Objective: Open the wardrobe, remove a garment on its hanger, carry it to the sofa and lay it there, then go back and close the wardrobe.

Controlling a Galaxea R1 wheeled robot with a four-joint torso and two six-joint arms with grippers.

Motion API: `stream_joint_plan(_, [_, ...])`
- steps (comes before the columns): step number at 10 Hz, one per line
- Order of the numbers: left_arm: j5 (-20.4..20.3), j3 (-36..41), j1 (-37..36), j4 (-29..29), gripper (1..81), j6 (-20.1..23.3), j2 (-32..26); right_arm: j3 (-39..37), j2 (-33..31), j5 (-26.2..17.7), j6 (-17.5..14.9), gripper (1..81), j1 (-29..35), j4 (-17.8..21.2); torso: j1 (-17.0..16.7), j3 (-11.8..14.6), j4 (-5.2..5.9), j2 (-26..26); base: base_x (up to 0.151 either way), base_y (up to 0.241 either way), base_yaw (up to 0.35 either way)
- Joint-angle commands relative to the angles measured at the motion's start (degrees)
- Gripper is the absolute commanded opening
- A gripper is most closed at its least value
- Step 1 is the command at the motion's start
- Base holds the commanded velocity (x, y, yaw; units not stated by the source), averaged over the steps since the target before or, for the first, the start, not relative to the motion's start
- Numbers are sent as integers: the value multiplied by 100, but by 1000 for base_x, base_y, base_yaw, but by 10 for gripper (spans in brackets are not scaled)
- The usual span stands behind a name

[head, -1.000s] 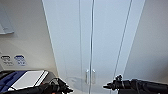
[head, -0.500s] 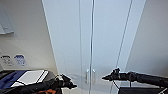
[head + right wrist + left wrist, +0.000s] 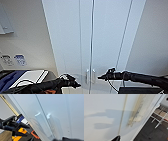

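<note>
Two pincers by shut wardrobe

Right gripper: moved inward, tip now just beside the wardrobe's paired handles. Left gripper: likewise nearer the handles.

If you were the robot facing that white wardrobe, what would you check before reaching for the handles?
1. Wardrobe doors shut, seam straight: ok.
2. Both handles in plain sight, nothing in front of them: ok.
3. Right claw level with the handles, close beside them: ok.
4. Left claw near the handles, a little lower: ok.
5. Either claw touching a handle: not ok, both look apart.
6. Claws open wide enough: ok.
</note>
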Motion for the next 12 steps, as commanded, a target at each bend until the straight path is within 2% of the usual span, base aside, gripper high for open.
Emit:
stream_joint_plan(1, [67,-102,-898,-50,811,-21,135,-219,168,32,38,811,932,93,0,0,0,0,0,0,0])
stream_joint_plan(7, [23,-726,-934,-14,811,-12,724,-755,581,173,46,811,932,84,2,0,0,6,0,0,0])
stream_joint_plan(9, [-13,-726,-934,-41,811,-21,768,-1008,704,331,46,811,941,84,4,0,0,6,0,0,0])
stream_joint_plan(12, [-13,-734,-960,-50,811,-21,820,-1422,1047,331,46,811,976,76,4,0,0,6,0,0,0])
